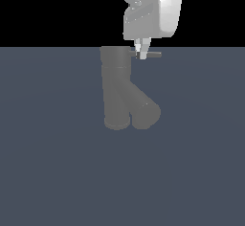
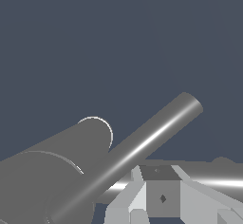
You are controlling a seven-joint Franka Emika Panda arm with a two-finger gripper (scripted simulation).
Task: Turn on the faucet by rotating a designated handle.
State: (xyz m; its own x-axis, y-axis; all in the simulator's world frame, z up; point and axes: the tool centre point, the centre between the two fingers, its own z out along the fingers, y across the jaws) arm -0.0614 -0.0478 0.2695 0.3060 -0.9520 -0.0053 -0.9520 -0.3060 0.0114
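Just above the frame's centre in the exterior view, your gripper [image 1: 142, 49] hangs over the handle [image 1: 152, 54] jutting rightward from the faucet [image 1: 117, 88] top, fingers looking nearly closed at the rod though grip is unclear, so next you likely sweep it sideways.
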